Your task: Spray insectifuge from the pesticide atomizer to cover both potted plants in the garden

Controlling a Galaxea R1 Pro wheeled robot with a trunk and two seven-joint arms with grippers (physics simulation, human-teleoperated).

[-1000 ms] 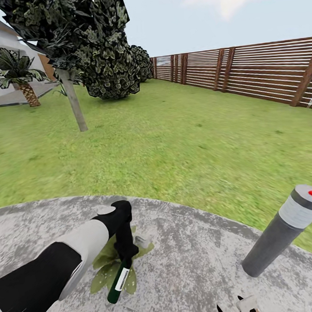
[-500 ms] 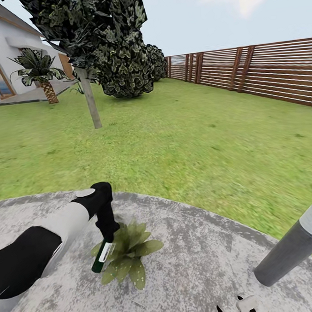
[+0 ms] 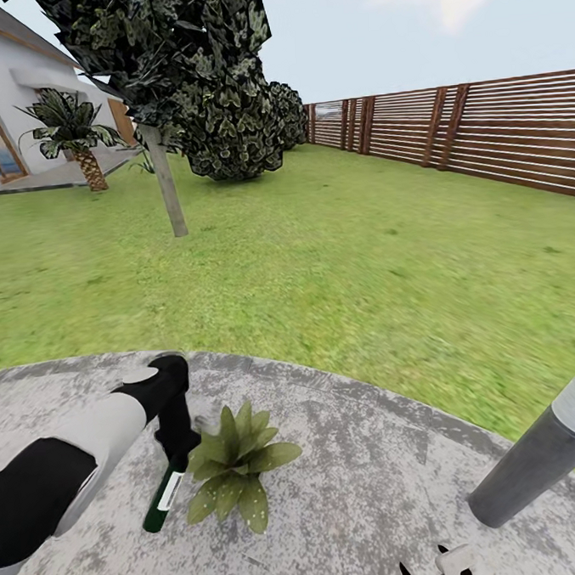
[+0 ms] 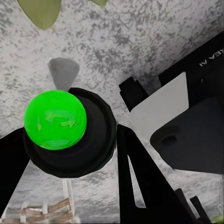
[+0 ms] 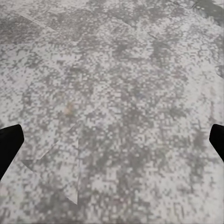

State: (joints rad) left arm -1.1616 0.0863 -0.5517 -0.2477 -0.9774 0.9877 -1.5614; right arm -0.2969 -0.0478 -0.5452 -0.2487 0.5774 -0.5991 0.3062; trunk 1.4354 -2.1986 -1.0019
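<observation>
One small green-leaved potted plant (image 3: 234, 465) sits mid-paving (image 3: 359, 487), lawn edge behind it. Left gripper (image 3: 174, 452) is clamped on the dark green atomizer bottle (image 3: 163, 502) just beside it. Right gripper (image 5: 112, 140) fingers are wide apart.

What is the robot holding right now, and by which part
The left gripper holds the dark green atomizer bottle with a white label by its upper end, near the cap. The right gripper is open and holds nothing.

rough speckled paving (image 3: 376, 486), slatted wooden fence (image 3: 482, 131)
</observation>
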